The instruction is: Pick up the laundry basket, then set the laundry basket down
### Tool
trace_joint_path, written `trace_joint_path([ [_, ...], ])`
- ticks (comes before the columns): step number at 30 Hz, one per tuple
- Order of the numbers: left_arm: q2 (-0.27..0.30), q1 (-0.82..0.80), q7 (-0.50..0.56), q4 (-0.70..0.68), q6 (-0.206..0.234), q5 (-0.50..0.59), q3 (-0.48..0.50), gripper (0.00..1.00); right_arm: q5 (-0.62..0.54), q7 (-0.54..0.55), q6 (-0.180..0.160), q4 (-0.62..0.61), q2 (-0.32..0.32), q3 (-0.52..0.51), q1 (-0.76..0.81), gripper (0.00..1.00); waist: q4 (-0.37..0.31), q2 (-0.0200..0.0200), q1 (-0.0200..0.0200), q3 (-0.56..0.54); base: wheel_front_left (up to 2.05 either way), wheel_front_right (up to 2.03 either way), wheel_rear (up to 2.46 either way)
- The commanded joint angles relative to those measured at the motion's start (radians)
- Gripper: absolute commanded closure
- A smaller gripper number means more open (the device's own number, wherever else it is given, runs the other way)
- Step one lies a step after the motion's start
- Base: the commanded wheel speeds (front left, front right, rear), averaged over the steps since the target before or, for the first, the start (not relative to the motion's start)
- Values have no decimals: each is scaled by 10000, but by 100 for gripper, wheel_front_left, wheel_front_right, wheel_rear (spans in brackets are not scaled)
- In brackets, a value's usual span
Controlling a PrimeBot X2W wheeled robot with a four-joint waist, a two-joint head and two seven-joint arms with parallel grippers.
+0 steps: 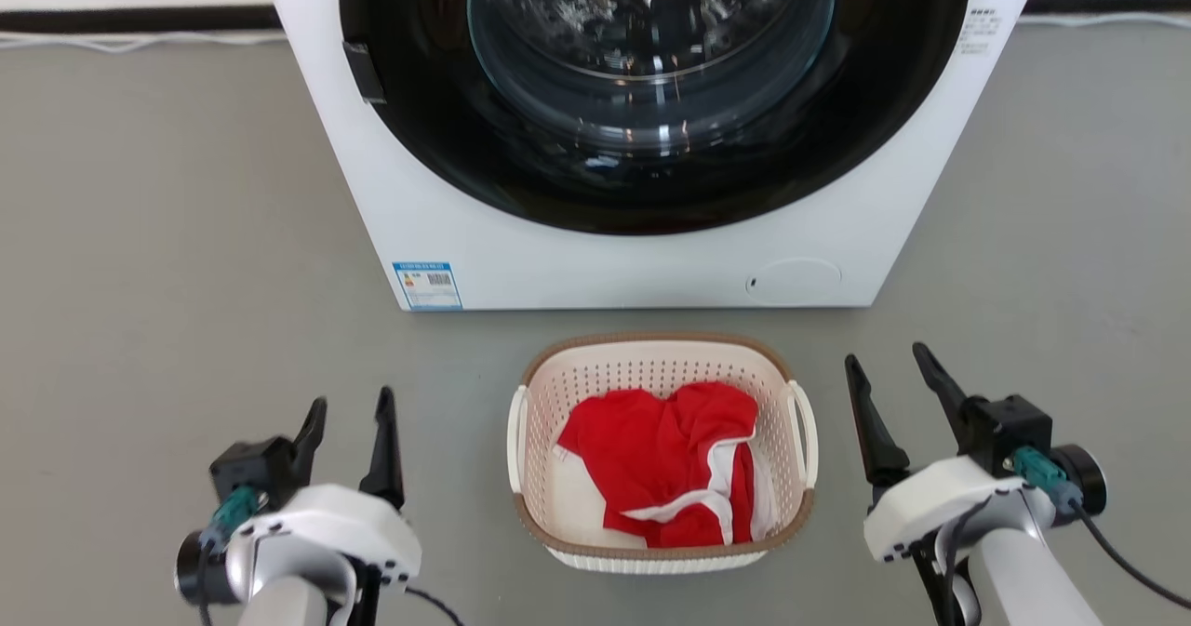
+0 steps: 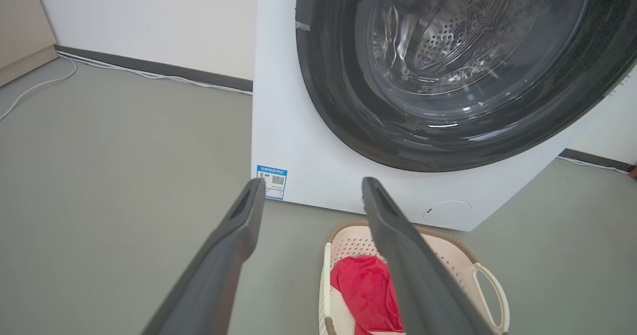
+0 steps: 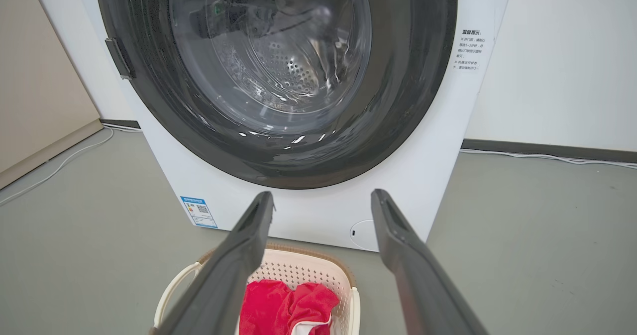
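Grey floor, washing machine close behind the laundry basket.
Left gripper and right gripper flank it, fingers spread, both empty.

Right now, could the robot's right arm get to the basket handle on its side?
Probably yes: the right gripper hangs open beside the laundry basket, with just floor between it and the near handle.

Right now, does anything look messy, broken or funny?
Nothing stands out. The basket sits upright on the floor in front of the washing machine, with the red and white clothes all inside it and nothing spilled. The left claw and right claw are open on either side, touching nothing.
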Motion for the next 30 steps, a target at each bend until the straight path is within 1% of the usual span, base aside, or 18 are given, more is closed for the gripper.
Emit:
trace_joint_path([
  [1,164,48,-53,-364,-54,17,386,0,11,-109,46,-348,43,193,62,0,49,-1,1,-203,0,0,0],
  [6,164,635,-53,-746,-124,58,602,0,77,-109,46,-660,43,166,569,0,111,-1,1,-566,0,0,0],
  [13,164,1161,-53,-1104,-93,-29,531,0,180,-109,46,-1153,43,-81,1299,0,234,-1,1,-934,0,0,0],
  [21,164,1569,-53,-1375,16,-249,640,0,182,-109,46,-1333,43,-296,1577,0,229,-1,1,-1074,0,0,0],
  [30,164,1631,-53,-1398,8,-254,706,0,115,-109,46,-1331,43,-464,1640,0,270,-1,1,-1159,0,0,0],
])
